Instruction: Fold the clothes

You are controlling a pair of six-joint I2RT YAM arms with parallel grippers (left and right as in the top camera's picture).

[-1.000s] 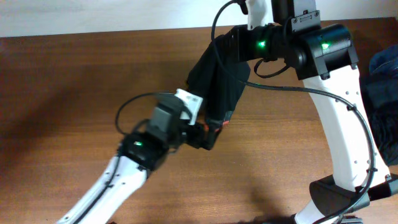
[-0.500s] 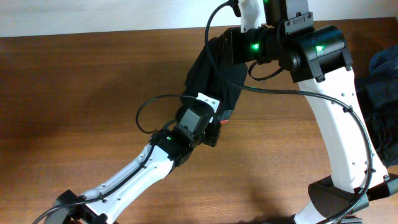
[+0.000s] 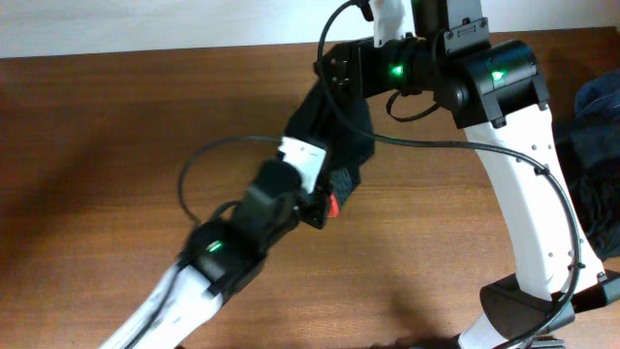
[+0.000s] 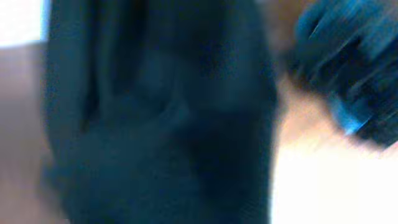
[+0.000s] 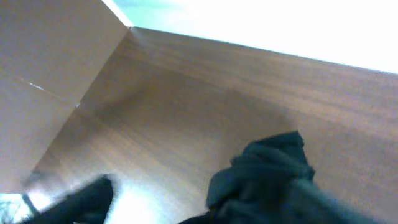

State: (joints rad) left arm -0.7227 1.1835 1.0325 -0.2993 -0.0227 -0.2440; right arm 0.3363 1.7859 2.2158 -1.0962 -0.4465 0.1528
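— Brown wooden table [image 3: 97, 174]: what's changed?
— Long black soft pants [image 3: 334, 131], mid-table near the far edge. Left gripper [image 3: 325, 206] has just clamped their lower end; looks like a handover. Right gripper [image 3: 337, 70] at top: apart or together, can't tell.
— Room?
— Bare wood leftward; blue denim heap [image 3: 596, 107] at right edge.

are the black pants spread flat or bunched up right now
Bunched: the black pants show as a narrow, gathered strip, not spread flat.

Robot lab: wooden table [image 3: 97, 145], white arms [image 3: 523, 194]
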